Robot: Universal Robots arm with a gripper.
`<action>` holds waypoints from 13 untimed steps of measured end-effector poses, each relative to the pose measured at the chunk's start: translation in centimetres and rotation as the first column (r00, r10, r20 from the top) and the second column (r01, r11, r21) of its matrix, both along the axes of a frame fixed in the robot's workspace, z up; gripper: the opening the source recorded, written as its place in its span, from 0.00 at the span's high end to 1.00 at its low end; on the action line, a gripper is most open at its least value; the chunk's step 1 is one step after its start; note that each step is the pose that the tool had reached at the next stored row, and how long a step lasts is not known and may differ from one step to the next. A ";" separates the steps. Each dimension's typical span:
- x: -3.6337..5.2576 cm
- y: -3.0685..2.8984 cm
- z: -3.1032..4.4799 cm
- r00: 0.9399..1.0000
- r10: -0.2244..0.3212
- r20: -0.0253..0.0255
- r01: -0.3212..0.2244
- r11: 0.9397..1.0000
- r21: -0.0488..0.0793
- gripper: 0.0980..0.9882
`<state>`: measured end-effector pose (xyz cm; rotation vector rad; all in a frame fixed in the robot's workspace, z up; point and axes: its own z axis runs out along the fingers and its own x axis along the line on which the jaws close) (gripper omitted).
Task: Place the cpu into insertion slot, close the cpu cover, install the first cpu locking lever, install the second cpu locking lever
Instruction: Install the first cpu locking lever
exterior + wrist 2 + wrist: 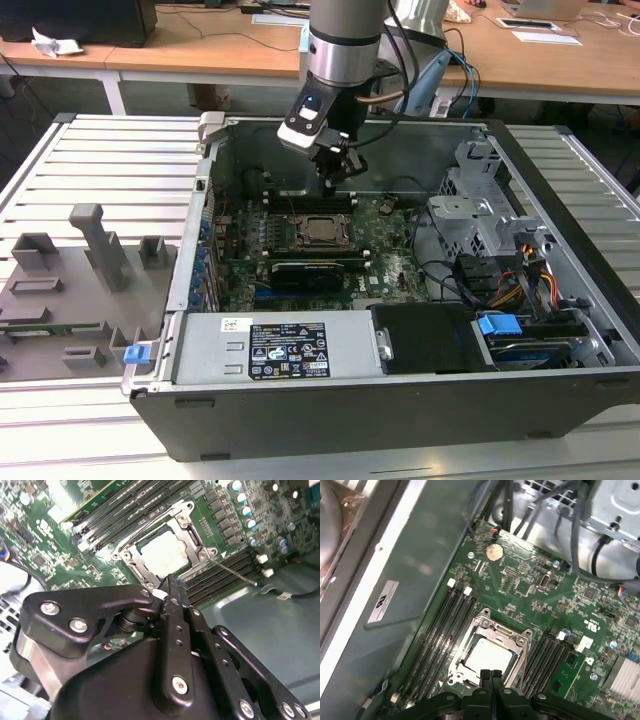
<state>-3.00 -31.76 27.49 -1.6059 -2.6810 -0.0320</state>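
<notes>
Fingers (496,676) pressed together, empty | near cpu (490,655) in insertion slot (482,616) | cpu cover (518,661) seemingly down

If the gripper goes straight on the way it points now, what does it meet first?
Most likely the cpu cover, at its rim nearest the gripper, which is shut and points down at that rim in both wrist views. Depth is unclear, so it may be the cpu beside it.

Open black computer case (400,425), green motherboard (397,266), labelled power supply (205,352), grey slatted table (110,160)
</notes>
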 end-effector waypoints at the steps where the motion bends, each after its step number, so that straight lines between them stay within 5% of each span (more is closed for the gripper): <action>1: 0.00 0.00 -0.01 1.000 0.024 0.000 -0.024 1.000 0.000 0.99; 13: 0.02 0.00 -0.02 0.984 0.178 0.000 -0.178 0.984 0.000 0.99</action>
